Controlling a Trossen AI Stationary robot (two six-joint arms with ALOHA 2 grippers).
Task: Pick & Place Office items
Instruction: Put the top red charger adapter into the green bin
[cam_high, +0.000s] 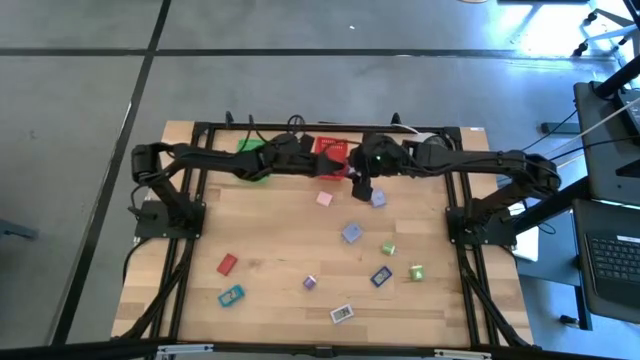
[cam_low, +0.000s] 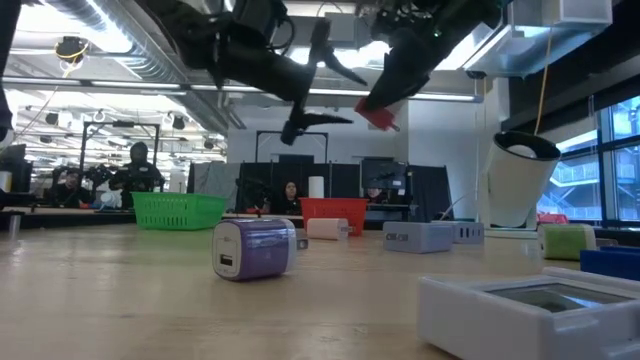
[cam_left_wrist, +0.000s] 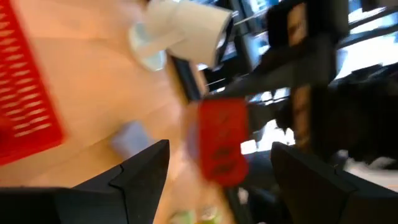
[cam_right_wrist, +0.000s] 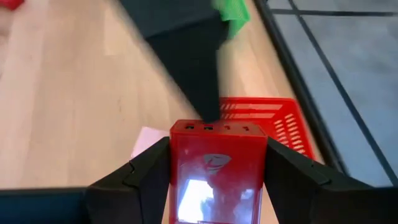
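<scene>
Red block clamped lengthwise in right gripper, port end forward (left gripper released, jaws apart)

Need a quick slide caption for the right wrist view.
Right tool grips a red block above the table, the red basket just ahead.

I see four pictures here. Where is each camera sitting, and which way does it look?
High view: above the table, looking straight down; both arms show, meeting by the red basket.
Low view: at tabletop height, looking across into the room; arms overhead, white block with a grey screen nearest.
Left wrist view: on the left arm; open left claw faces the red block.
Right wrist view: on the right arm; right claw grips it.
Shared: both wrist views show that block.
</scene>
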